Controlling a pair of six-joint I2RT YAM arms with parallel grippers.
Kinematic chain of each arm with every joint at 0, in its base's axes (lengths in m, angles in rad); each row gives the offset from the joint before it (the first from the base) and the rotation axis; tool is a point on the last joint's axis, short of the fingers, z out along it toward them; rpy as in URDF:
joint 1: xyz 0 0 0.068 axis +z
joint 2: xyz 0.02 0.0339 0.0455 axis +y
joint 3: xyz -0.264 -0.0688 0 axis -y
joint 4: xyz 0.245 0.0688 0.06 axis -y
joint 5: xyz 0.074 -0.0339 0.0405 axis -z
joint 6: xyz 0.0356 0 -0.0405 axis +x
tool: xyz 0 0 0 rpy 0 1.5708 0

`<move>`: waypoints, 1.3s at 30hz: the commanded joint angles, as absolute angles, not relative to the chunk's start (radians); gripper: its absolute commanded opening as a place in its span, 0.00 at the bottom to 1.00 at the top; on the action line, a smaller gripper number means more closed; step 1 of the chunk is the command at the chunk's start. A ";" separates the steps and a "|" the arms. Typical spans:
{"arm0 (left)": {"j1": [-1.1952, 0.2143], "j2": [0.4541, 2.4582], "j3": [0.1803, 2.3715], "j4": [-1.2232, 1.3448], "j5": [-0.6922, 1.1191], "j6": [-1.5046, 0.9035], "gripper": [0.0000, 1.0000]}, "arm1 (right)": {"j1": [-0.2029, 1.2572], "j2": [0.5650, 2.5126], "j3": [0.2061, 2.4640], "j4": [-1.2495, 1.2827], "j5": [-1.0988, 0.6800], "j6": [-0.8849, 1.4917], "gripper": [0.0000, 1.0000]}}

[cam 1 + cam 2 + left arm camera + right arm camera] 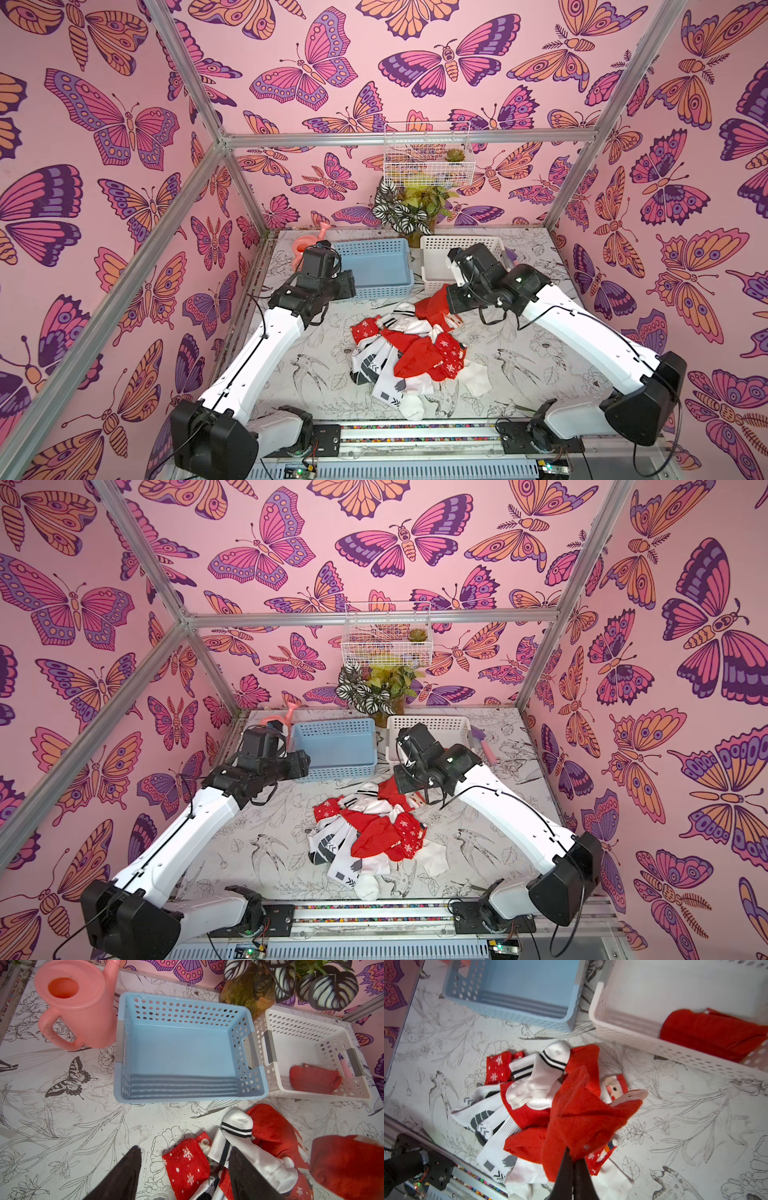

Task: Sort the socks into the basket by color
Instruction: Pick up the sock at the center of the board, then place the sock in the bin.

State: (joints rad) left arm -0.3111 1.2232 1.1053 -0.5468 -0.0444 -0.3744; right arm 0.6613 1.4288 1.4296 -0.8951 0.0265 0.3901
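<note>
Right gripper (574,1155) pinches a limp red sock (583,1118) above the socks (411,353) heaped mid-table, near the far-right white basket (623,1032); left gripper (184,1148) hangs wide, empty. Light, soft knit likely drapes and snags; I'd pinch a bunched fold.

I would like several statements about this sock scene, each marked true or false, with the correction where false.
1. The blue basket is empty. True.
2. The white basket is empty too. False: one folded red sock lies in it.
3. The right gripper is shut on a plush red sock. True.
4. The left gripper is shut. False: it is open and holds nothing.
5. A pink watering can stands beside the blue basket. True.
</note>
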 commanded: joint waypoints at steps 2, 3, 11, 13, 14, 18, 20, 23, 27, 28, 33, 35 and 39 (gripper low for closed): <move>-0.317 1.227 1.088 -0.535 -0.032 -0.363 0.69 | 0.565 1.498 1.528 -0.899 0.043 0.302 0.00; -0.316 1.227 1.088 -0.535 -0.033 -0.362 0.69 | 0.541 1.516 1.549 -0.894 0.048 0.291 0.00; -0.316 1.239 1.088 -0.534 -0.019 -0.365 0.69 | 0.416 1.705 1.692 -0.839 0.084 0.240 0.00; -0.316 1.245 1.089 -0.534 -0.012 -0.365 0.69 | 0.397 1.743 1.715 -0.819 0.086 0.238 0.00; -0.316 1.249 1.089 -0.534 -0.008 -0.366 0.68 | 0.391 1.759 1.721 -0.805 0.092 0.236 0.00; -0.317 1.256 1.090 -0.534 -0.001 -0.367 0.69 | 0.376 1.827 1.757 -0.791 0.146 0.220 0.00; -0.316 1.257 1.090 -0.534 0.000 -0.367 0.69 | 0.370 1.854 1.770 -0.789 0.150 0.214 0.00; -0.316 1.259 1.090 -0.533 0.000 -0.366 0.69 | 0.362 1.879 1.780 -0.787 0.152 0.212 0.00; -0.317 1.262 1.090 -0.532 0.006 -0.368 0.69 | 0.356 1.881 1.777 -0.787 0.171 0.214 0.00; -0.316 1.262 1.090 -0.532 0.006 -0.368 0.69 | 0.352 1.880 1.774 -0.787 0.173 0.211 0.00; -0.316 1.262 1.091 -0.533 0.007 -0.368 0.69 | 0.326 1.857 1.755 -0.801 0.204 0.191 0.00; -0.317 1.261 1.090 -0.532 0.003 -0.367 0.69 | 0.314 1.844 1.746 -0.806 0.224 0.182 0.00; -0.316 1.262 1.089 -0.532 0.003 -0.367 0.69 | 0.305 1.835 1.742 -0.824 0.290 0.147 0.00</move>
